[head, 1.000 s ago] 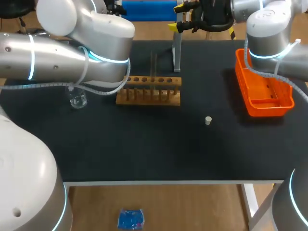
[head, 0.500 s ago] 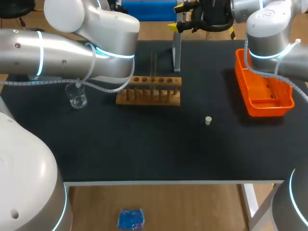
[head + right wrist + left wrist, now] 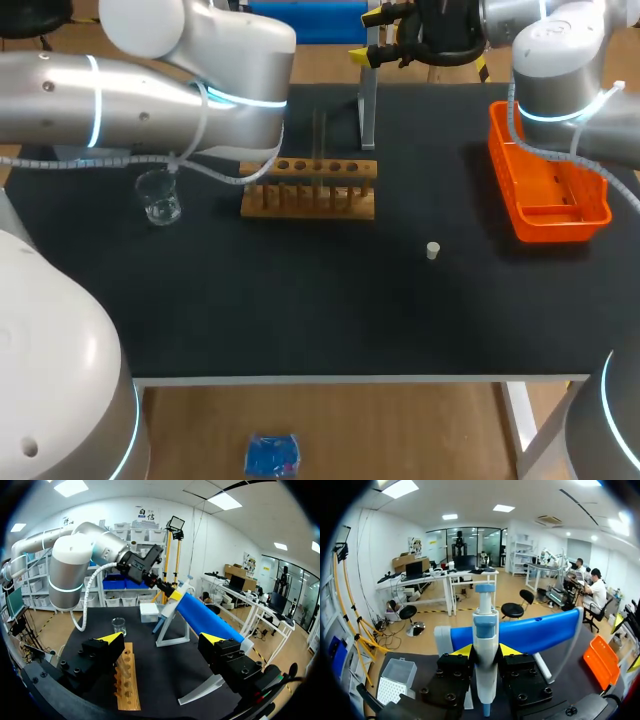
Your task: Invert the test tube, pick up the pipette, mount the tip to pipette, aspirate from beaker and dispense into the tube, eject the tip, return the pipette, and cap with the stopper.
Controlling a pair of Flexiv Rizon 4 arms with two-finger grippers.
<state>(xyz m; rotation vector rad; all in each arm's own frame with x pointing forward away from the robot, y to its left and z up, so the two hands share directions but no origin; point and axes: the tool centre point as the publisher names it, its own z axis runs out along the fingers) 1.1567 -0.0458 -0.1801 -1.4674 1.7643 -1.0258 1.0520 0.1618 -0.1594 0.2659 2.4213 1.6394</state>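
Note:
My left gripper [image 3: 485, 651] is shut on a white pipette with blue bands [image 3: 485, 645], which stands upright between its yellow tips. In the right wrist view the pipette [image 3: 178, 591] hangs tilted in the left gripper [image 3: 167, 594], just above the white stand [image 3: 172, 630]. My left arm hides that gripper in the head view. My right gripper [image 3: 370, 35] stays open and empty at the table's back, above the stand [image 3: 367, 105]. A thin clear tube [image 3: 320, 145] stands in the wooden rack [image 3: 310, 187]. The glass beaker [image 3: 160, 200] is left of the rack. A small white stopper [image 3: 432, 250] lies alone on the mat.
An orange basket [image 3: 548, 185] sits at the right edge under my right arm. A white tip box [image 3: 395, 680] stands beside the left gripper, beyond the beaker [image 3: 119, 626] in the right wrist view. The rack [image 3: 127, 680] lies below the right gripper.
My left arm has swung a little right and back, uncovering more of the beaker. The right arm and the things on the table have not moved.

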